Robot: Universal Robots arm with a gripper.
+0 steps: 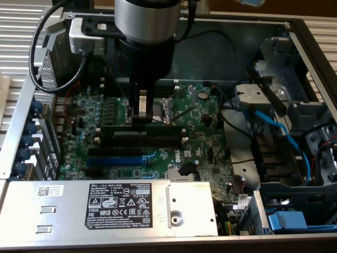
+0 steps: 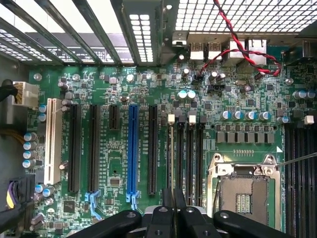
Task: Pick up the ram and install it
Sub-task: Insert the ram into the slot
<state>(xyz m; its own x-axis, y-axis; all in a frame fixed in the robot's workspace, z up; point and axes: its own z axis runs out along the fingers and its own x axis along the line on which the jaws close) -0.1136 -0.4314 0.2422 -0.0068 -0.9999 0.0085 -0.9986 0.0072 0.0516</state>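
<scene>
The exterior view looks steeply down from farther off, onto the pincer (image 1: 141,118) and the open case (image 1: 237,52). The wrist view sits close behind the pincer, facing the motherboard (image 2: 124,79) beneath it; both share that board.

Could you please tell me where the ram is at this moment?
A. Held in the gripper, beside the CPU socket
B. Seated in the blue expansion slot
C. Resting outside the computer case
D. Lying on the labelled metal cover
A: the ram lies level across the motherboard, pinched in the gripper, right next to the CPU socket.
</scene>
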